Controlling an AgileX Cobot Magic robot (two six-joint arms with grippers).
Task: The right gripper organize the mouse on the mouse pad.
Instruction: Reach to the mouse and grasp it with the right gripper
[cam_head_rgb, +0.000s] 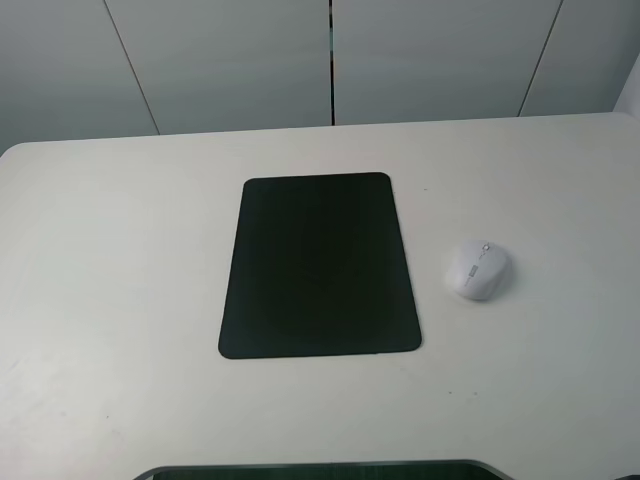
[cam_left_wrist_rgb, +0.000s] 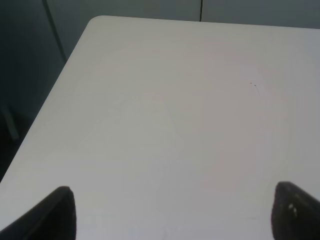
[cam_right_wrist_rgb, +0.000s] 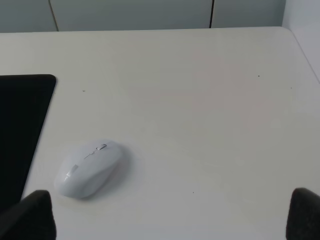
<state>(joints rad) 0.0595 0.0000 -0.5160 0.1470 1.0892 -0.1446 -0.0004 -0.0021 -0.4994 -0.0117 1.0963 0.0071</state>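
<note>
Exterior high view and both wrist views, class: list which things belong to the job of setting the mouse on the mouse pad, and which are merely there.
Belong to the job:
mouse pad
mouse, lying to the right of the pad, apart from it
right gripper, open

Merely there:
left gripper, open over bare table
grey wall panels behind

Soft, even light on the pale table (cam_head_rgb: 100, 300); faint shadow under the mouse (cam_right_wrist_rgb: 90, 169) (the 2 wrist views slightly blurred).

The mouse (cam_head_rgb: 478, 268) looks like smooth white plastic; the mouse pad (cam_head_rgb: 319, 266) is matt black; the table (cam_head_rgb: 120, 250) is smooth and off-white.
</note>
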